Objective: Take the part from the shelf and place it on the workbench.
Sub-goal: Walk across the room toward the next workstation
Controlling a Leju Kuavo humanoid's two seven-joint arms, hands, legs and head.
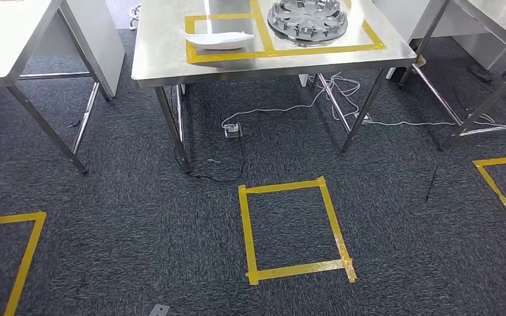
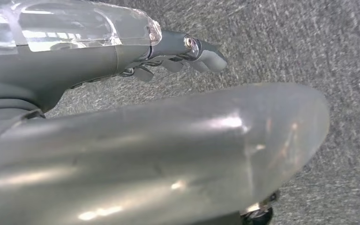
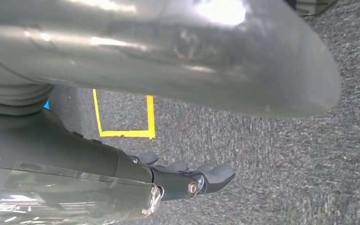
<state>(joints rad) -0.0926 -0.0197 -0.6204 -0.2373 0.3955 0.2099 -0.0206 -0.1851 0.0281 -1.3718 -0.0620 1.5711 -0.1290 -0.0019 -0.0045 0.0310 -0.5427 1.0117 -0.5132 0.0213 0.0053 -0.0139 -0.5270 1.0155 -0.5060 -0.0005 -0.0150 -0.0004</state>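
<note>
At twelve o'clock, the steel workbench (image 1: 171, 66) already holds a white curved part (image 1: 216, 39); both hands hang with fingers loosely extended, gripping nothing, so returning to the shelf seems next.

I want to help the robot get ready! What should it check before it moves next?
1. Left hand holds nothing: ok.
2. Right hand holds nothing: ok.
3. Where the shelf stands: cannot tell.
4. Workbench ahead, beyond the yellow floor square: ok.
5. Free taped spot on the bench: not ok. A white part lies in the left one and a wheel cover in the right.
6. Cables under the bench lie outside the square: ok.
</note>
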